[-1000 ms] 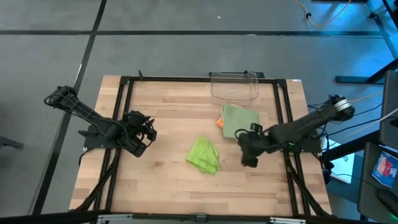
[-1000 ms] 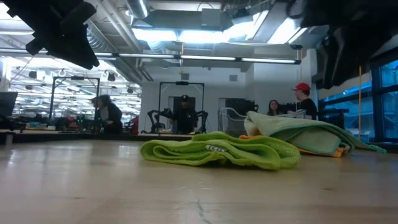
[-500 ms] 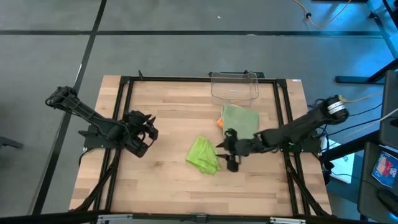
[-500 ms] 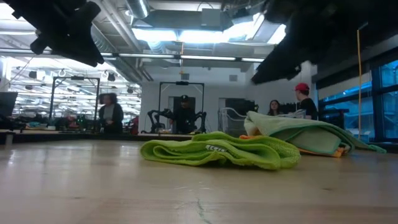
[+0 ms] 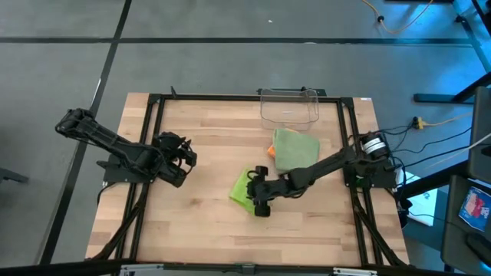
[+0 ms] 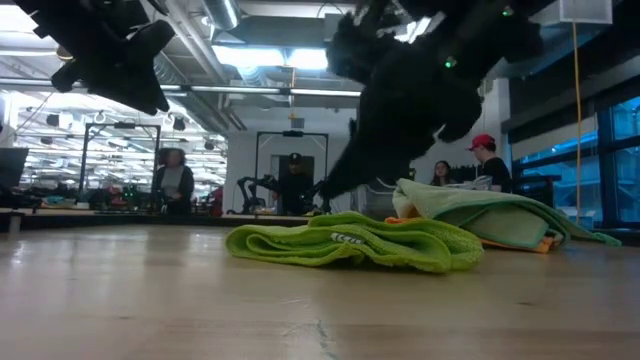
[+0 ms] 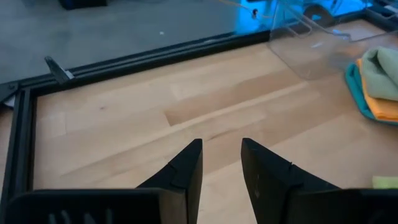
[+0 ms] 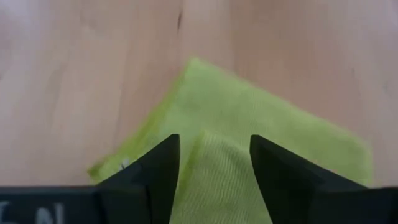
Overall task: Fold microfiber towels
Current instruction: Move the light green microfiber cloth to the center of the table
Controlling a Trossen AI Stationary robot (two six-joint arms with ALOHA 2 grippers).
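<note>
Your right hand (image 5: pixel 258 201) hangs over the crumpled lime green towel (image 5: pixel 244 186), fingers apart around nothing, likely lined up to pinch a fold. Just beyond that towel, sage green towel (image 5: pixel 295 149) tops a stack. Your left hand (image 5: pixel 182 159) waits well away, fingers parted.

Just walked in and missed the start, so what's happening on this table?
The right pincer is stretched out over the crumpled lime green towel mid-table, open, with nothing gripped yet. The left pincer waits open above the table's left side. A pale sage green towel lies on top of an orange towel and a teal towel near the clear bin.
</note>
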